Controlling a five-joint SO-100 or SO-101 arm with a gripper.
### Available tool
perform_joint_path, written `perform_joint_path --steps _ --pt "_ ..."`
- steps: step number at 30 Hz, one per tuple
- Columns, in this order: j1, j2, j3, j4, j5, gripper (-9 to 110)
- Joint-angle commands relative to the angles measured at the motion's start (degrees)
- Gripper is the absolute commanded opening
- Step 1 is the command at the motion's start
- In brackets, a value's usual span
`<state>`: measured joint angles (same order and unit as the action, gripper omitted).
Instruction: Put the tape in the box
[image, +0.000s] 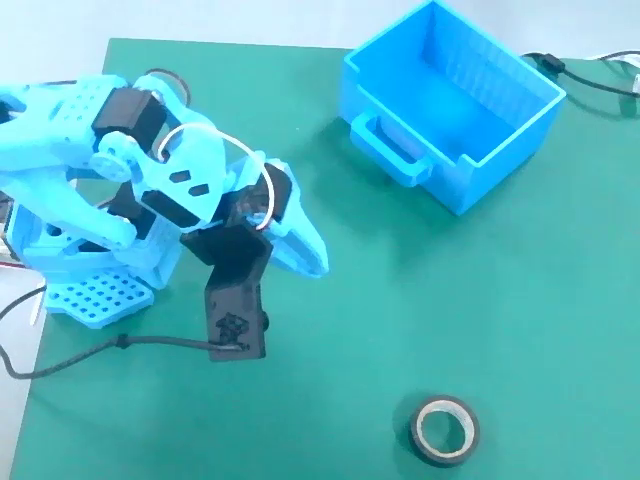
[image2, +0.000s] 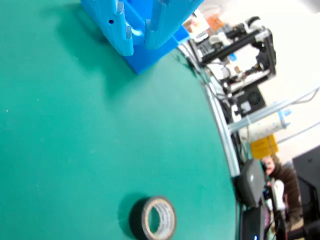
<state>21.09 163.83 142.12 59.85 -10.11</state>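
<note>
the green mat (image: 420, 290) lies bare across its middle, so there is open room between the arm at the left edge and the other things. the tape (image: 445, 430) lies flat near the mat's bottom edge, right of centre, with nothing touching it and clear mat on every side; the wrist view shows the same roll (image2: 153, 218) alone on open green. the box (image: 450, 100) stands at the top right corner, open-topped, handle toward the mat's middle, well apart from the tape. a black cable (image: 120, 345) trails over the mat's bottom left corner.
</note>
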Motion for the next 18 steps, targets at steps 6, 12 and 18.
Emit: perform_joint_path --steps 6,12,18 --pt "8.09 -17.93 -19.95 2.72 -0.35 0" --pt "12.30 -30.94 -34.28 8.09 0.00 0" --pt "12.48 -38.50 -44.74 15.03 0.00 0"
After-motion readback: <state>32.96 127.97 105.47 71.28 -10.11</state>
